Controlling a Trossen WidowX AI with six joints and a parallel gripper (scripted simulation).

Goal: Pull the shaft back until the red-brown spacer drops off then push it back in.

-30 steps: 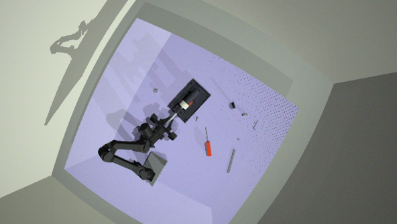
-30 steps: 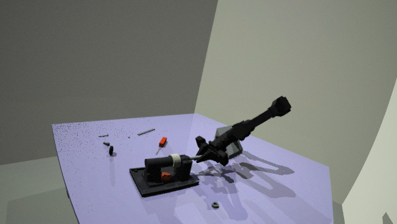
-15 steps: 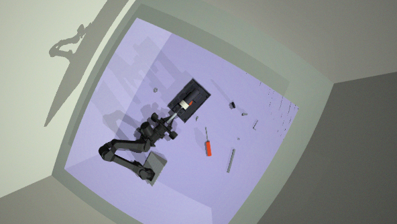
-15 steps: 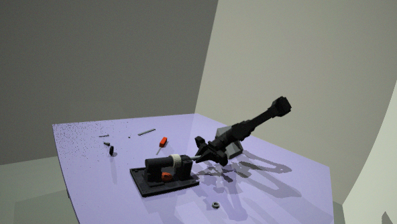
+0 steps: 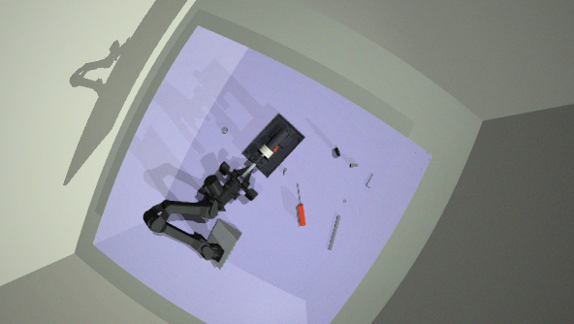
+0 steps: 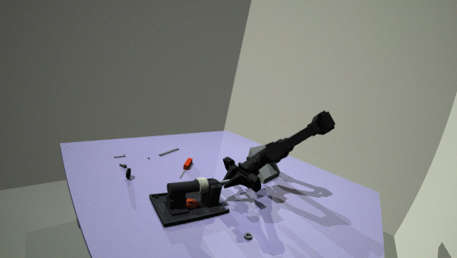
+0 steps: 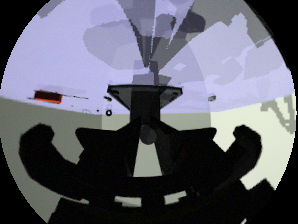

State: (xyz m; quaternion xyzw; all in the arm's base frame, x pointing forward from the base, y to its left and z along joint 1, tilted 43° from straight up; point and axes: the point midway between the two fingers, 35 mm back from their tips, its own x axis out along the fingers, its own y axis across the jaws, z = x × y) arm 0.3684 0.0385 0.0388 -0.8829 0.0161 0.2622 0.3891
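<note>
The gripper [image 5: 247,178] [image 6: 226,184] [image 7: 148,131] is closed on the shaft [image 5: 250,170] [image 6: 223,181]; the red-brown spacer [image 5: 275,148] [image 6: 191,203] lies below, off the shaft. Dropping seems done, so next should be a straight push into the housing [image 5: 279,134] [image 6: 177,193], white spacer [image 5: 266,151] [image 6: 201,185] kept on

My dark fingers close on the round end of the shaft [image 7: 148,135]. Beyond them the fixture's base plate [image 7: 170,92] lies near the worktop's far edge, and a red-handled screwdriver [image 7: 48,97] lies left of it, near that same edge.
</note>
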